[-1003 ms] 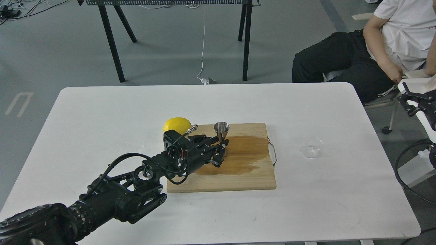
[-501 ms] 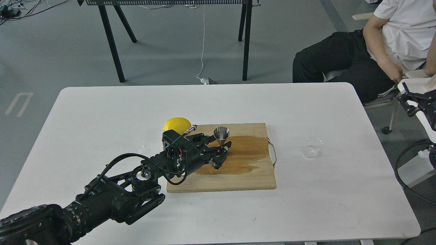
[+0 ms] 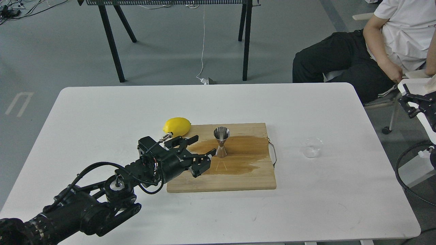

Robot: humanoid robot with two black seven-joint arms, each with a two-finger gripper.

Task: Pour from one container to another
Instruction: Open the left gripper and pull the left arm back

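A broad white table (image 3: 102, 112) fills the view, and on it, a little right of centre, lies a wooden cutting board (image 3: 238, 180) with a wide dark wet patch (image 3: 238, 153) spread over its middle and a thin metal handle (image 3: 273, 153) at its right edge. Up from the lower left comes the left arm (image 3: 85, 207), long and black, cables looped along it. Its left gripper (image 3: 201, 151) hangs over the board's left edge — fingers spread wide, nothing between them, tips pointing toward the jigger and just short of it. The right gripper is partly in shot at the far right edge. Beyond the table's far right corner sits a person (image 3: 385, 44) in a white shirt and dark trousers. A yellow lemon (image 3: 176, 125) rests on the table against the board's back-left corner. The steel jigger (image 3: 221, 143) stands upright on the wet patch, free of the fingers. Well apart, out on bare table to the board's right — the clear cup (image 3: 312, 147), upright.
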